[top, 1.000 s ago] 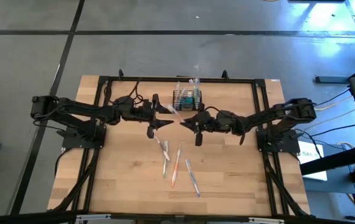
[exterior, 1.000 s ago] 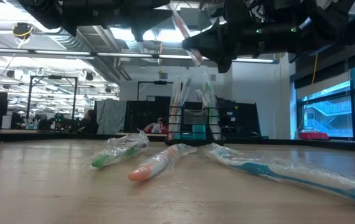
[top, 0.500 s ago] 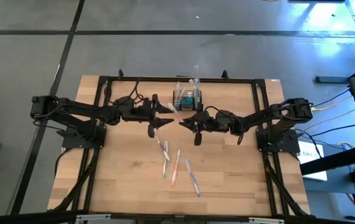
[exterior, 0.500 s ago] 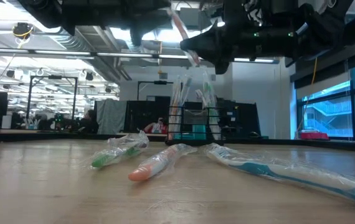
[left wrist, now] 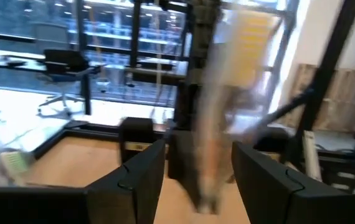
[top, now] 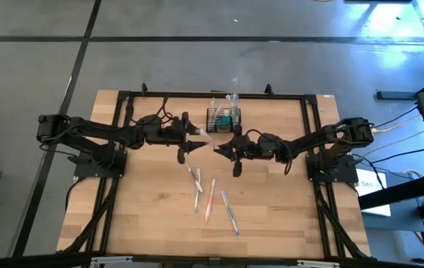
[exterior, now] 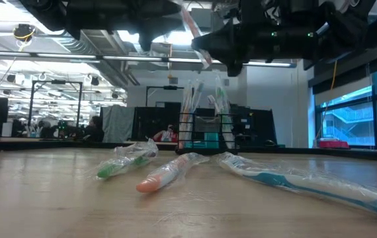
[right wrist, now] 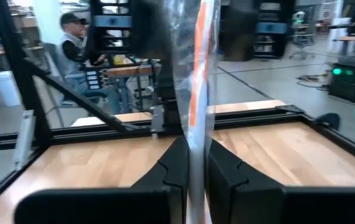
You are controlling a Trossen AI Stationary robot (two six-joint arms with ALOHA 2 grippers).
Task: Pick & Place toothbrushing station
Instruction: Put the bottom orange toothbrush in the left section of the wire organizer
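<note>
1. Caddy (top: 223,116): black wire mesh, upright near the table's far edge, centre; wrapped toothbrushes standing in it, teal tubes at its bottom (seen in the low view (exterior: 206,132)). Not held by either gripper.
2. Right gripper (top: 218,148): above the table, just in front of the caddy. Fingers (right wrist: 180,163) nearly closed, pinching a wrapped brush (right wrist: 197,93) with an orange streak under clear plastic (gap between the fingers only as wide as the wrapper).
3. Held brush, high view: pale strip (top: 206,134) running from the right gripper towards the left gripper, between the two fingertips' meeting place and the caddy's near left corner. In the low view, raised above the table and tilted (exterior: 197,36).
4. Left gripper (top: 197,141): facing the right gripper, near it, also raised. Fingers (left wrist: 137,171) spread fairly wide, with the blurred brush between them; contact with the brush cannot be told.
5. Table (top: 145,216): light wood, black frame along the edges.
6. Loose wrapped brushes on the table, in front of both grippers, well apart from the caddy: green one (exterior: 125,160), orange one (exterior: 168,173), blue one (exterior: 301,182) (a further pale one beside them in the high view (top: 194,176)).
7. Person (right wrist: 71,40) in a cap, seated beyond the table, right wrist view.
</note>
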